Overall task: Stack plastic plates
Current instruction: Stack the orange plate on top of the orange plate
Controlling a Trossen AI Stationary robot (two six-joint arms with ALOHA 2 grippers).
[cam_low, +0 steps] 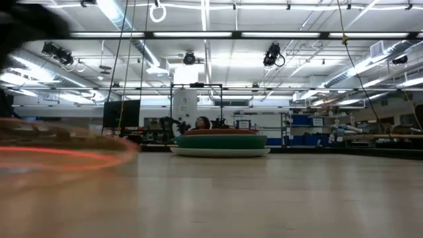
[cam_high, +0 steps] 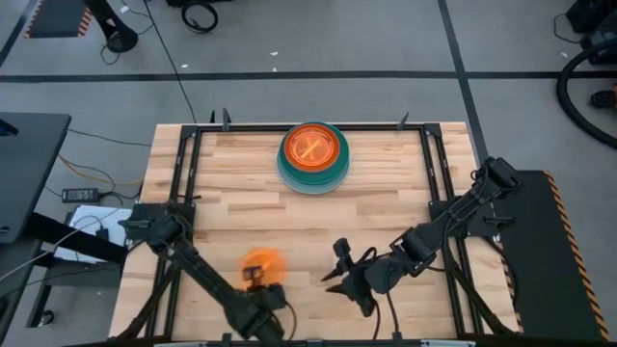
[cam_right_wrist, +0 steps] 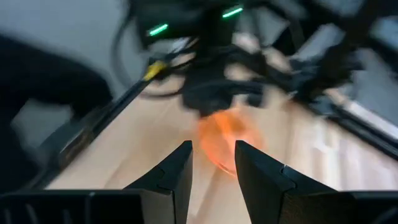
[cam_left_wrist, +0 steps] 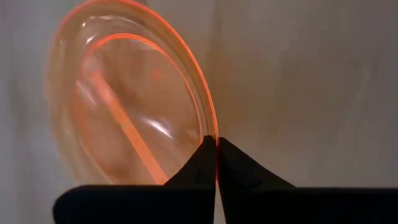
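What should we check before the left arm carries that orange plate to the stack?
1. Grip: left gripper shut on the rim of the orange plate: ok.
2. Plate clear of the table: cannot tell; it sits low in the low view.
3. Right gripper open, empty, beside the plate, not touching: ok.
4. Stack at the table's far edge, top plate orange, looks level in the low view: ok.
5. Path from plate to stack holds nothing but bare wood: ok.
6. Edge pinch only, so the plate may tilt in transit: cannot tell.
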